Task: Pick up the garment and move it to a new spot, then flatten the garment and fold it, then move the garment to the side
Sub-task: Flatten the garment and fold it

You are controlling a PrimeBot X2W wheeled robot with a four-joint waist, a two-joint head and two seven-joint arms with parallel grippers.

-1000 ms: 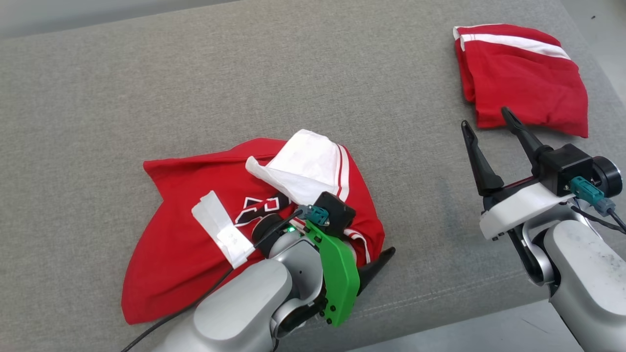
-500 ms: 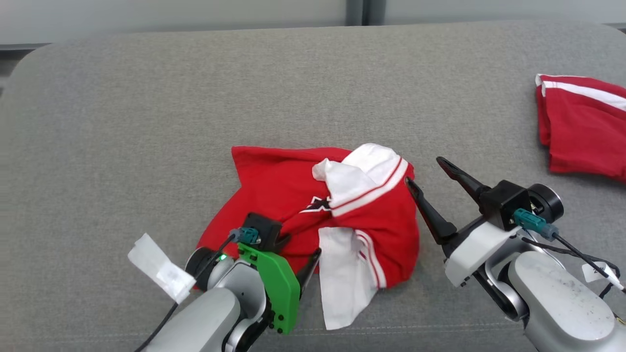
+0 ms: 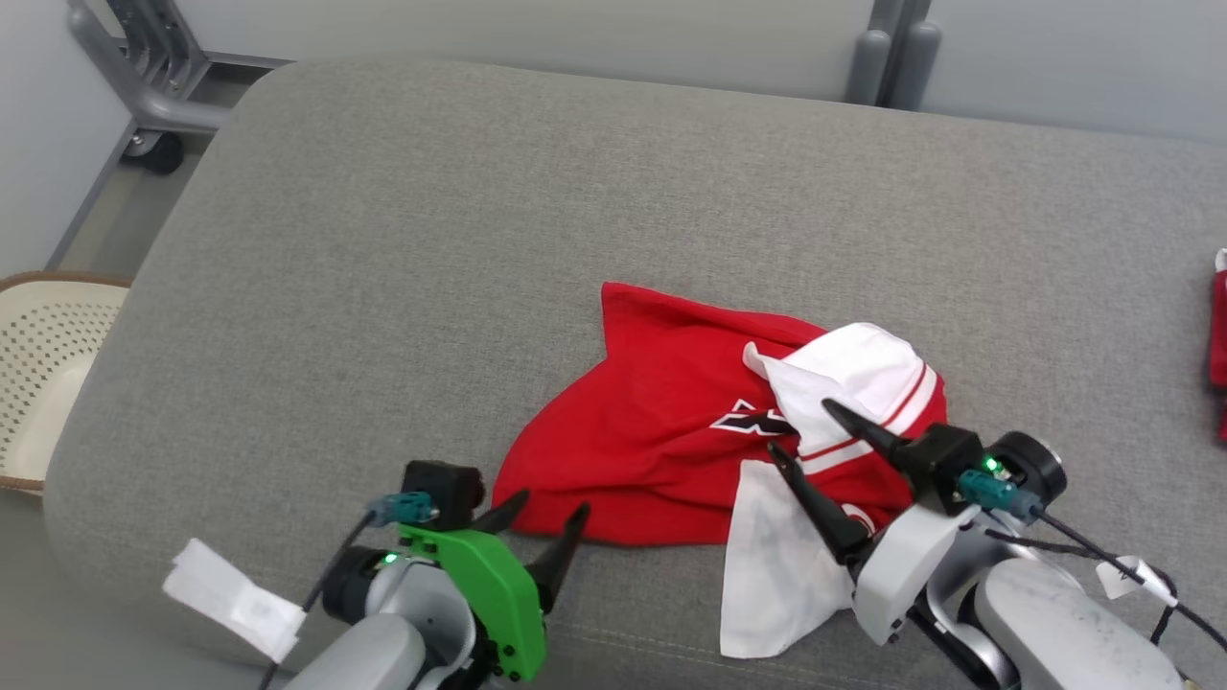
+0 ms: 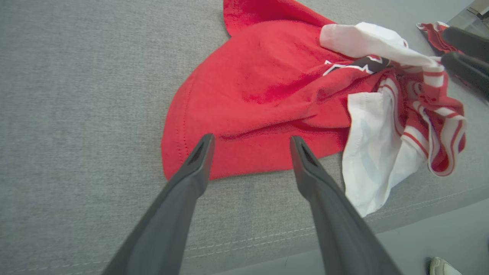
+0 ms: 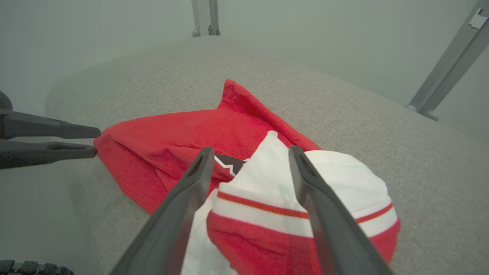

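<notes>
The garment, a red jersey with white striped sleeves, lay bunched on the grey fabric-covered table, close to its near edge; one white sleeve spilled toward that edge, and another white part was humped on top at the robot's right. The left end effector stood spread wide and empty, its fingertips just beside the garment's near red hem; the left wrist view showed both fingers bracketing that hem without pinching it. The right end effector was likewise fully parted and held nothing, poised over the striped white sleeve; whether its tips touched the cloth could not be told.

Judging by this, nothing of the flattening was done: the cloth was creased, doubled over itself and its sleeves tangled; folding and the shift to the side also remained. Whether the move to a new spot was finished or not begun could not be told from the lie of the cloth. A second red piece sat well apart at the table's right edge, and a pale basket stood off its left end.
</notes>
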